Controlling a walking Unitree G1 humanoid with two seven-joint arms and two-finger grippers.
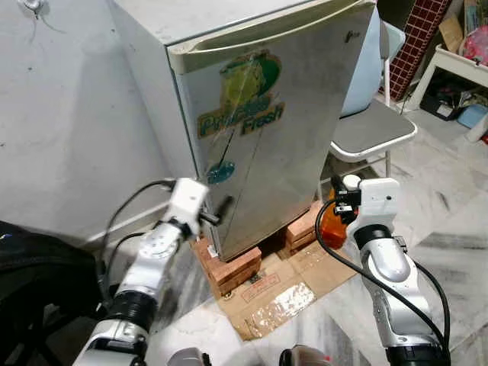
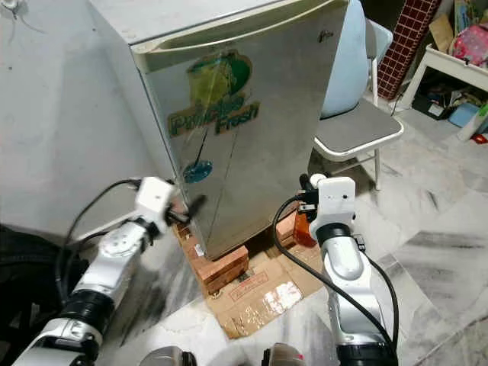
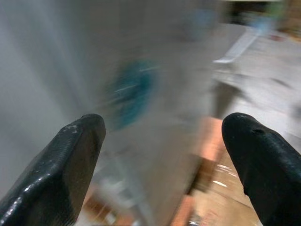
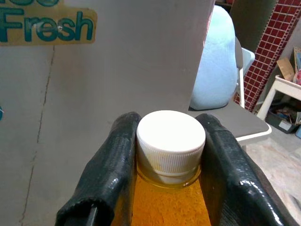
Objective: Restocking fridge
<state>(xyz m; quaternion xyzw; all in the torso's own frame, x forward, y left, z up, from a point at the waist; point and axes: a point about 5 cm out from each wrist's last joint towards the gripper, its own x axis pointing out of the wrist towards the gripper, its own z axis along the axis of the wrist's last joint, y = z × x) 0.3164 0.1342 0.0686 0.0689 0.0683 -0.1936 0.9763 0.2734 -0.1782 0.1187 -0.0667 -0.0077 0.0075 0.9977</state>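
A small silver fridge (image 1: 259, 114) stands on bricks with its door closed, a "Fresh" sticker on the front. My left gripper (image 1: 221, 210) is open, its black fingers (image 3: 70, 160) spread close to the door's lower left corner near a teal round sticker (image 3: 134, 92). My right gripper (image 4: 170, 155) is shut on the neck of an orange juice bottle (image 1: 332, 223) with a white cap (image 4: 170, 134), held upright to the right of the fridge, just off its side.
Red bricks (image 1: 229, 267) and flattened cardboard (image 1: 282, 293) lie under the fridge. A white chair (image 1: 374, 130) stands behind right. A white wall (image 1: 69, 114) is at the left. Marble floor (image 1: 457, 229) spreads to the right.
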